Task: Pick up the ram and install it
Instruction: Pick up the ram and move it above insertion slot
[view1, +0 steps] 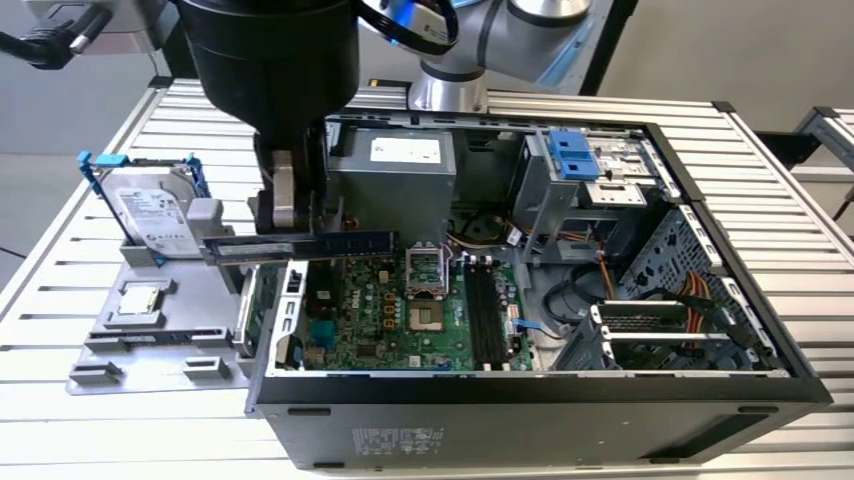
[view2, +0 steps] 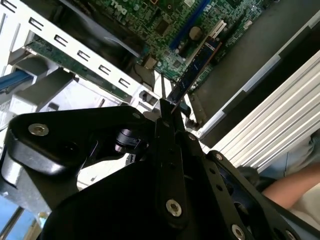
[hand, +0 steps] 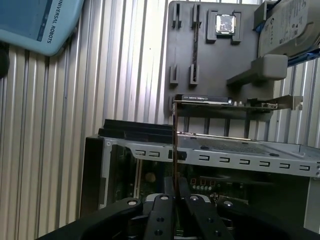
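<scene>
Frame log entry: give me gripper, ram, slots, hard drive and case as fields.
gripper: shut on the ram, above the case's edge
ram: held near the middle, over the motherboard, not seated
slots: black, on the motherboard, apart from the ram
hard drive: upright, outside the case at the exterior view's left
case: open side up

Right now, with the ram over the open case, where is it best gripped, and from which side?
Pinch the ram by its two flat faces near the middle, as the gripper does: it is thin and long, so grip across its thickness. Coming from above likely suits, leaving both ends of the stick free.
</scene>
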